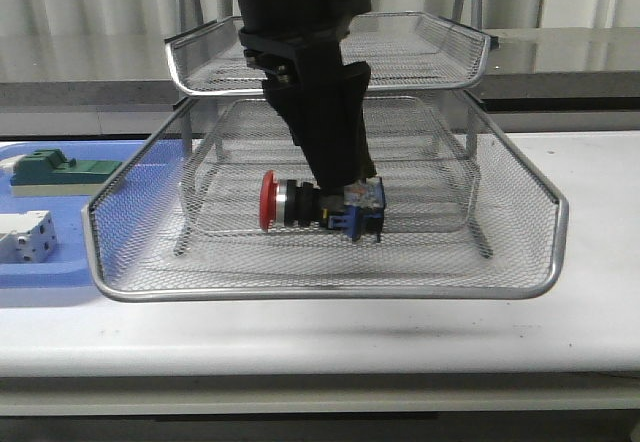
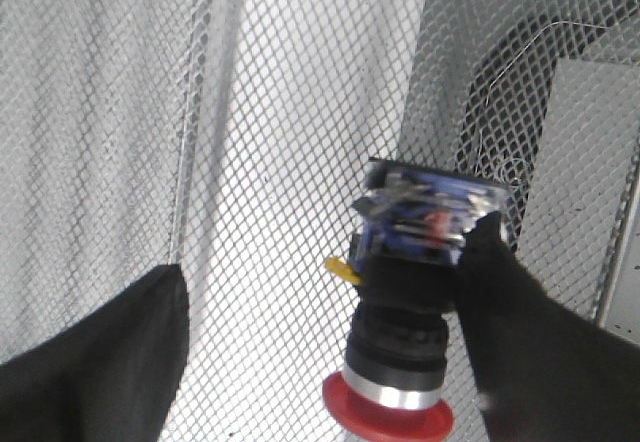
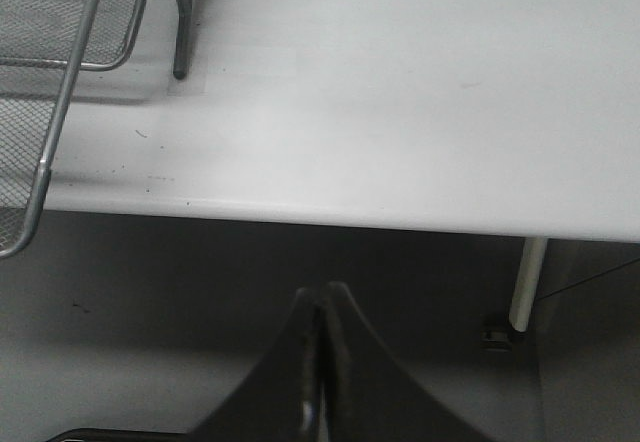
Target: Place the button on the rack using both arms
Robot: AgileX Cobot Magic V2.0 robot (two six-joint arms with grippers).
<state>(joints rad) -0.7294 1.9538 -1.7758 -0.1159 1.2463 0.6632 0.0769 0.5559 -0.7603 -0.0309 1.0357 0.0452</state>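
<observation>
The button (image 1: 318, 205) lay in the rack's (image 1: 330, 282) lowest tray, beside one finger of the left pincer (image 2: 300, 362), whose fingers stood apart; the right pincer (image 3: 322, 362) was pressed together.

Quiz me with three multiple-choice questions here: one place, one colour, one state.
1. Where is the black-bodied push-button switch with the blue rear block?
A) on the flat blue plastic tray
B) inside the silver wire-mesh rack
C) on the bare white table
2. Its mushroom cap is:
A) green
B) red
C) yellow
3. The right gripper is:
A) shut, empty
B) shut on the switch
C) wide open
Answers: 1 B, it lies on mesh beneath the top tier; 2 B, red in both views; 3 A, closed with nothing between.
</observation>
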